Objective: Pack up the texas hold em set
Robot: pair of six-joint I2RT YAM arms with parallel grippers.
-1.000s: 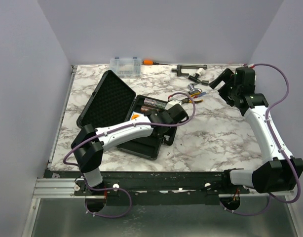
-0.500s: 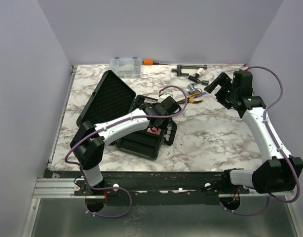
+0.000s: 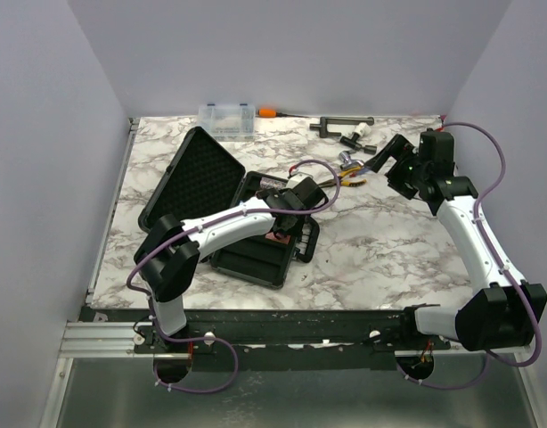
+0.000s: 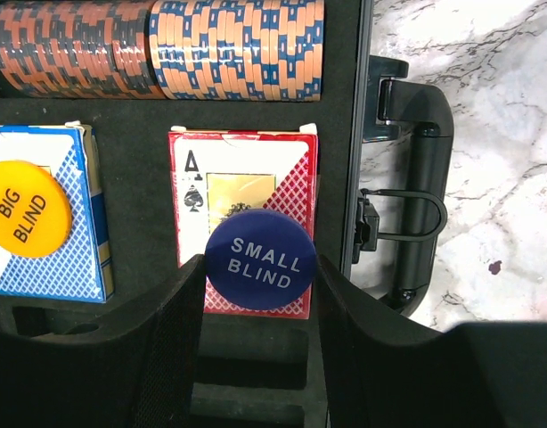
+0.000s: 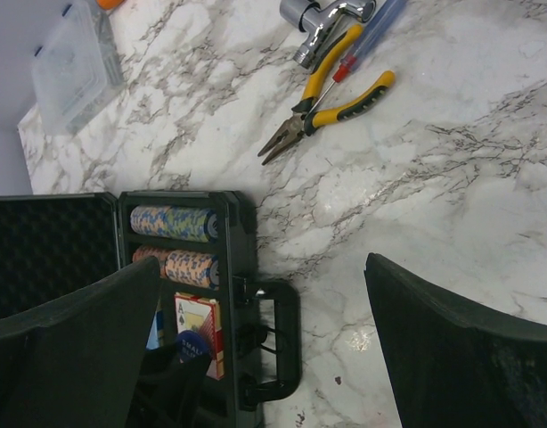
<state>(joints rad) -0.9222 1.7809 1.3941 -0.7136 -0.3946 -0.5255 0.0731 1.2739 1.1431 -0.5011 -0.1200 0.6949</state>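
Note:
The black foam-lined case (image 3: 189,183) lies open at the table's left middle, lid flat to the left. In the left wrist view its tray holds two brownish chip rolls (image 4: 229,49), a blue deck (image 4: 77,232) with an orange "BIG BLIND" disc (image 4: 24,208) on it, and a red deck (image 4: 242,183). My left gripper (image 4: 260,294) is shut on the blue "SMALL BLIND" disc (image 4: 260,259), held over the red deck's near end. The case handle (image 4: 416,232) is just right of it. My right gripper (image 3: 389,156) is open and empty, above the marble right of the case (image 5: 238,267).
Yellow-handled pliers (image 5: 331,107) and a metal fitting (image 5: 314,18) lie on the marble right of the case. A clear organiser box (image 3: 226,118), an orange-handled screwdriver (image 3: 269,112) and a black tool (image 3: 340,125) lie along the back edge.
My left arm has swung left over the case tray, bringing its gripper down over the red deck. My right gripper has shifted slightly left and forward.

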